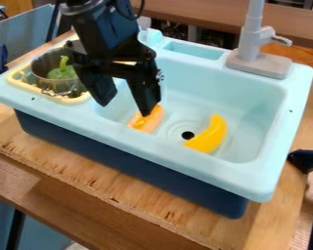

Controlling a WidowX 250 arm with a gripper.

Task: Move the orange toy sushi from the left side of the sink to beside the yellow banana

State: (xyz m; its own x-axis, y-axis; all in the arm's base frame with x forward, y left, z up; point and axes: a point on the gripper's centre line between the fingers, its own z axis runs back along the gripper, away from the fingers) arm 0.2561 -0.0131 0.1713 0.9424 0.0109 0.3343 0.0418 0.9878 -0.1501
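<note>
We're looking at the black gripper point(125, 106) hanging over the left part of the pale blue sink point(156, 146), and its fingers are standing well apart, grasping nothing. Right below one fingertip, the orange piece point(146, 121) is lying on the basin floor; from this angle we're not quite managing to tell whether the tip is touching it or just sitting above. Across from it, past the drain point(188, 135), the yellow banana point(210, 135) is resting in the basin, its curve running up toward the back. So we're counting two pieces down in the sink, and neither is being lifted. Over to the side, the green pepper point(62, 72) is already sitting inside the metal pot point(47, 62), which is standing in the yellow rack point(74, 99). As far as we're judging, then, one piece is potted, two are lying loose, and a grasp on either of those is not yet made.
</note>
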